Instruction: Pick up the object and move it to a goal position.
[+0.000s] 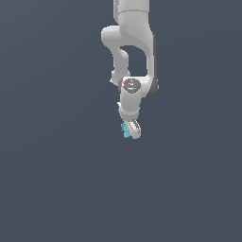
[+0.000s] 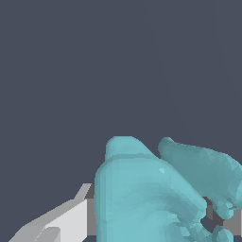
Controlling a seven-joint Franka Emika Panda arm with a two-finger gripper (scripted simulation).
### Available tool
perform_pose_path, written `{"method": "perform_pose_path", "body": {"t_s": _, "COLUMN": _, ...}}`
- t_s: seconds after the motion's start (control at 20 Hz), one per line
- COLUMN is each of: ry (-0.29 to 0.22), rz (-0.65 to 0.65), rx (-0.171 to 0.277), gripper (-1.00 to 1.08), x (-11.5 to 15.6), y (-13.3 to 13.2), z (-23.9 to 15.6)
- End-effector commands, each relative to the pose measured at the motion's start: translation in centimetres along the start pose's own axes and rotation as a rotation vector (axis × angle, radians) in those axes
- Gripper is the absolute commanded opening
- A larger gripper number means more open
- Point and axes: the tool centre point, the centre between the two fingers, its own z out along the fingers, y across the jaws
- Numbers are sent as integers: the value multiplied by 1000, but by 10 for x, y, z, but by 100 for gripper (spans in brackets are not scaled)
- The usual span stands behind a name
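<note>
Filling the wrist view, the lumpy cyan object (image 2: 151,194) sits pinched between the gripper (image 1: 131,131) fingers, closed tight, presumably for carrying goalward.

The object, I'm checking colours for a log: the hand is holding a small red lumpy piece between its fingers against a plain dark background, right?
Not quite: the lumpy piece is cyan-turquoise, not red. The wrist view shows this clearly, with the piece filling the space beside a pale finger. In the exterior view it sits at the tip of the hand, against the plain dark background.

Plain dark slate-grey backdrop (image 1: 47,189) (no walls/furniture visible), even flat light.
</note>
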Motion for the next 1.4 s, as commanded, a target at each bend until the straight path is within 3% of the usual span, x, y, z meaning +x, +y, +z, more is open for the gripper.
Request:
{"method": "perform_pose_path", "body": {"t_s": 0.0, "ry": 0, "rz": 0, "rx": -1, "gripper": -100, "x": 0, "y": 0, "z": 1}}
{"method": "perform_pose_path", "body": {"t_s": 0.65, "ry": 0, "rz": 0, "rx": 0, "gripper": -100, "x": 15, "y": -8, "z": -22}}
{"method": "perform_pose_path", "body": {"t_s": 1.35, "ry": 1, "rz": 1, "rx": -1, "gripper": -100, "x": 82, "y": -45, "z": -118}}
